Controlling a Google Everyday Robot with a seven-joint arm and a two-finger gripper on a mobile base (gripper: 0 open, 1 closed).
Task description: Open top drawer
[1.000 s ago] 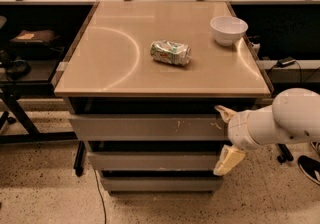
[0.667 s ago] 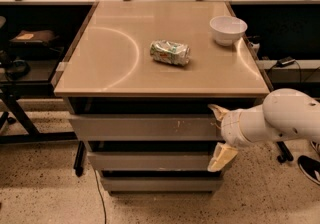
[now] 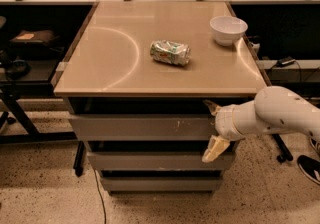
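Lowest and nearest are two narrower grey drawer fronts (image 3: 160, 161). Above them, just beneath the counter (image 3: 100, 78), sits the top drawer (image 3: 140, 127), its grey front scratched. The tool (image 3: 207, 130) is at that front's right end, fingers spread, one above and one below it. Farther back, a crushed can (image 3: 170, 52) lies on top, then a white bowl (image 3: 228, 29).

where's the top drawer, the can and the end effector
top drawer (image 3: 140, 127), camera view, grey front
can (image 3: 170, 52), camera view, its side
end effector (image 3: 206, 130), camera view, between fingertips, at drawer's right end
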